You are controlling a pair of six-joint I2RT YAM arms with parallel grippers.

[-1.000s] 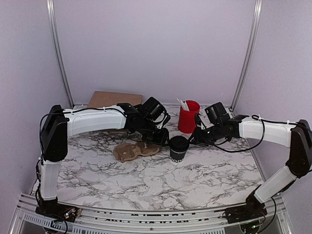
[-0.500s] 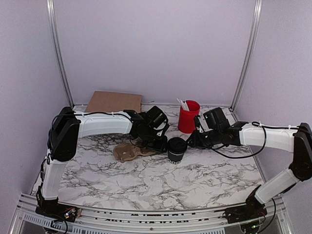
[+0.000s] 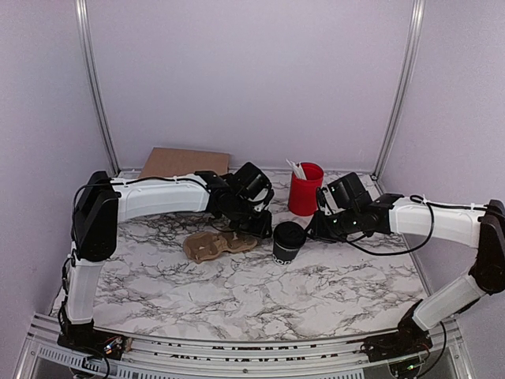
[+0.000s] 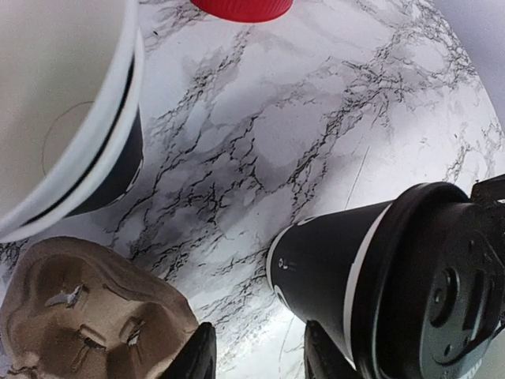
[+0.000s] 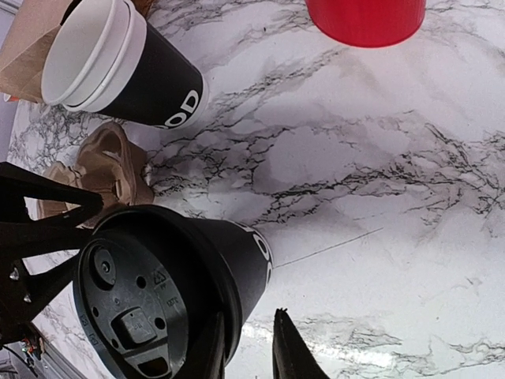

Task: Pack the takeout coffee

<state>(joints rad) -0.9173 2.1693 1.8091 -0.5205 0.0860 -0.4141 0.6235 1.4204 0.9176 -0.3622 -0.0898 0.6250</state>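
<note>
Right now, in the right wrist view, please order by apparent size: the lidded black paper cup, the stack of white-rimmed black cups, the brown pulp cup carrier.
1. lidded black paper cup, largest, though nearest the camera
2. stack of white-rimmed black cups
3. brown pulp cup carrier, partly hidden

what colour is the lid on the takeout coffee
Black. The lid of the takeout coffee shows best in the right wrist view.

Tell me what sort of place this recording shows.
Probably a lab robot cell staged as a coffee counter: bare lilac walls with aluminium rails, a marble-print table, and café props, namely a lidded coffee cup, a cardboard cup carrier and a red cup of utensils.
</note>
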